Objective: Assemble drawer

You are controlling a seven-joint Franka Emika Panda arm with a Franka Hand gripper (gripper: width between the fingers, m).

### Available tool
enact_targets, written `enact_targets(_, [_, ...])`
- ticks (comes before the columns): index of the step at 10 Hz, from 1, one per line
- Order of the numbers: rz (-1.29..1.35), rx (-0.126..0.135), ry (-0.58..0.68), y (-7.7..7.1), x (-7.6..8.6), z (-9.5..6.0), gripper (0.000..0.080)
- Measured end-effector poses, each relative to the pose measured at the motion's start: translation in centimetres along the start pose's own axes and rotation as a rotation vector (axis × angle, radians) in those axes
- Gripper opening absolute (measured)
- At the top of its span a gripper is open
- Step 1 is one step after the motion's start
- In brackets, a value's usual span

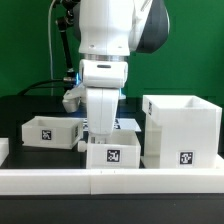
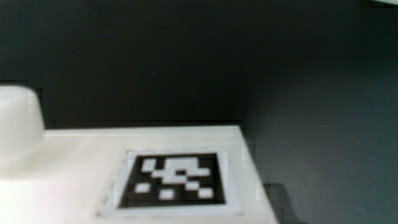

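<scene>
The large white cube-shaped housing (image 1: 182, 130) stands at the exterior view's right, open at the top, with a tag on its front. One small white tray (image 1: 48, 132) sits at the left. A second small tray (image 1: 112, 152) sits in the middle, behind the rail. My gripper (image 1: 103, 137) hangs straight down at this middle tray's left end. Its fingertips are hidden behind the tray wall. The wrist view shows a white face with one tag (image 2: 175, 180) very close and blurred, and none of my fingers.
A long low white rail (image 1: 60, 182) runs along the front of the black table. The marker board (image 1: 128, 124) lies flat behind the middle tray. A blurred white rounded shape (image 2: 15, 125) shows in the wrist view. A green wall stands behind.
</scene>
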State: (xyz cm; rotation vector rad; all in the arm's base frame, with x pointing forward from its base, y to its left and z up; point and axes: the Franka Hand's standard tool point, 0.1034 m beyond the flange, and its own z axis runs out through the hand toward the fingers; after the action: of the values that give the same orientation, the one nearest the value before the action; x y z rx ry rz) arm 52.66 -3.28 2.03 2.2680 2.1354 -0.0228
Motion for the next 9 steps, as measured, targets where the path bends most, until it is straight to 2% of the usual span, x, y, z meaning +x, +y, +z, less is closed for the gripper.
enact_targets(1, [-0.004, -0.002, 0.004, 0.2, 0.5, 0.2, 0.0041])
enact_targets(2, [-0.001, -0.021, 0.008, 0.4, 1.0, 0.3, 0.0041])
enact_targets(4, [0.012, -0.015, 0.013, 0.4, 1.7, 0.3, 0.0041])
enact_targets(5, [0.025, -0.001, 0.012, 0.5, 2.1, 0.4, 0.0041])
enact_targets(6, [0.026, -0.008, 0.013, 0.7, 2.3, 0.4, 0.0041])
enact_targets(9, [0.029, -0.003, 0.012, 0.5, 2.2, 0.5, 0.0041])
